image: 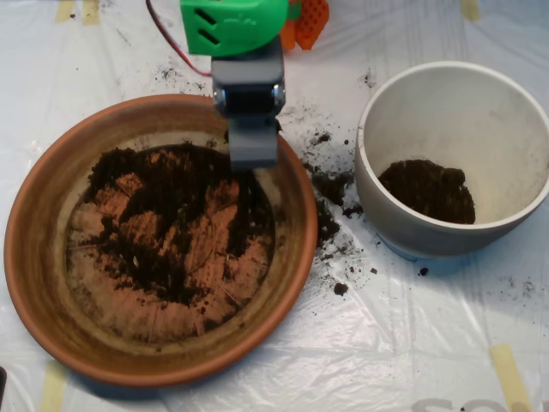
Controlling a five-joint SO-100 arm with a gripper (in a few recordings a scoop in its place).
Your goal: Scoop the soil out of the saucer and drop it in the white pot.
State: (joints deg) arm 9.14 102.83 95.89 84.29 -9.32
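A wide terracotta saucer lies at the left, with dark crumbly soil spread thinly over its pale ridged bottom. The grey scoop hangs from the green arm part at the top and reaches down over the saucer's far rim, its tip just above the upper right edge of the soil. From above, its jaws look closed together. At the right stands the white pot, holding a small heap of soil at its bottom.
Spilled soil crumbs litter the clear plastic sheet between saucer and pot. An orange part and a red wire sit at the top by the arm. Strips of yellow tape mark the sheet.
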